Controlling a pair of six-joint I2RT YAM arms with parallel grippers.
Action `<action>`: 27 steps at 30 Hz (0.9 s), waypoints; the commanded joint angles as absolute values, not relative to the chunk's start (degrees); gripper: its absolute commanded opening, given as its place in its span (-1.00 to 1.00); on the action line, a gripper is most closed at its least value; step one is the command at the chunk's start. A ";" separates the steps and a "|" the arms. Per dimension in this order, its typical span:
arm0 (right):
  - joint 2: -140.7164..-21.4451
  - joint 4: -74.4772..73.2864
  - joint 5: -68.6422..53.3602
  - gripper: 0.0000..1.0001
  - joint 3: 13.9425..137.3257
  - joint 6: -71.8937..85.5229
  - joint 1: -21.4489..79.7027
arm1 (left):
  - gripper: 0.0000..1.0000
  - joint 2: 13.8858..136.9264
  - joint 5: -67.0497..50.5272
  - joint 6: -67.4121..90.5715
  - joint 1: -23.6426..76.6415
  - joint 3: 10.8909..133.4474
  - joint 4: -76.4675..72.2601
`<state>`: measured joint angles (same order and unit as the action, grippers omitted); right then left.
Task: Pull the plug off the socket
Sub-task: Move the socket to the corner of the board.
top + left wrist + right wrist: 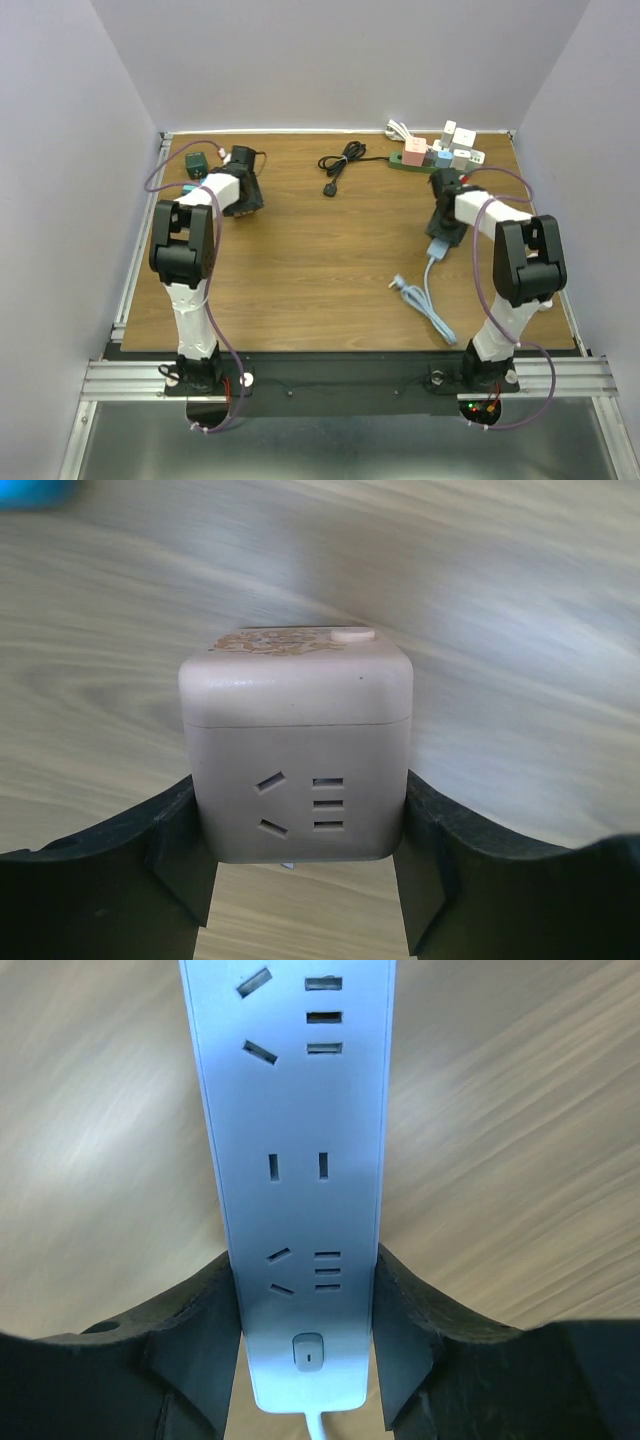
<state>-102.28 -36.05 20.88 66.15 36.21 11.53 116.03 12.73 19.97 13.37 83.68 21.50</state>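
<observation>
Left wrist view has the left claw point(300, 825) clamped on a beige cube socket point(296, 730) sitting between its jaws, while the right claw point(305, 1290) likewise grips a pale power strip point(292, 1130).

The left arm point(185, 250) and right arm point(515, 265) are built alike: white tube-like links alternate with bulky black joint housings. A thin purple cable point(477, 270) loops alongside each one. The fingers point(100, 890) are matte black, thick and wedge-shaped (slightly grainy up close). Small red and green lights point(478, 407) glow at the right base.
</observation>
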 commanded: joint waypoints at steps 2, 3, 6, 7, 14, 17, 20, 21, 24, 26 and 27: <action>-108.09 -41.66 27.42 -0.99 73.20 35.77 2.65 | -1.00 112.68 14.68 17.58 8.44 81.56 22.85; -108.80 -41.92 27.77 -0.99 74.17 35.68 0.29 | -1.00 112.33 14.59 17.58 7.22 81.30 22.76; -111.44 -42.63 28.91 -0.99 77.69 34.11 -6.30 | -1.00 111.89 14.24 17.14 5.11 81.03 22.41; -112.32 -43.15 30.05 -0.99 79.26 33.49 -7.46 | -1.00 111.88 14.24 17.05 4.58 81.04 22.41; -115.05 -45.26 33.21 -0.93 85.33 31.73 -19.50 | -1.00 112.50 13.45 17.14 -1.04 82.88 22.85; -115.14 -45.70 33.31 -0.92 87.09 31.47 -20.04 | -1.00 112.76 12.92 17.31 -3.59 83.76 22.94; -115.75 -46.14 31.83 -0.74 89.38 30.24 -20.21 | -1.00 112.85 11.96 17.49 -5.27 84.72 23.47; -115.84 -46.06 27.73 -0.71 89.73 29.19 -20.21 | -1.00 112.76 11.00 17.58 -5.36 84.81 23.55; -114.79 -44.83 20.08 -0.45 89.65 26.46 -20.21 | -1.00 111.72 8.89 17.75 -5.36 83.76 22.42; -113.13 -43.33 17.59 -0.20 88.95 25.14 -20.21 | -0.98 111.10 8.44 17.75 -5.36 82.97 22.15; -112.68 -43.33 16.53 0.05 89.03 24.96 -20.13 | -0.90 110.83 8.35 17.75 -5.36 82.71 22.24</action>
<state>-115.68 -44.49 22.98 87.72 28.40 -20.53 114.72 10.28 18.09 -6.17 82.30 21.98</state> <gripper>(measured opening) 0.533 0.691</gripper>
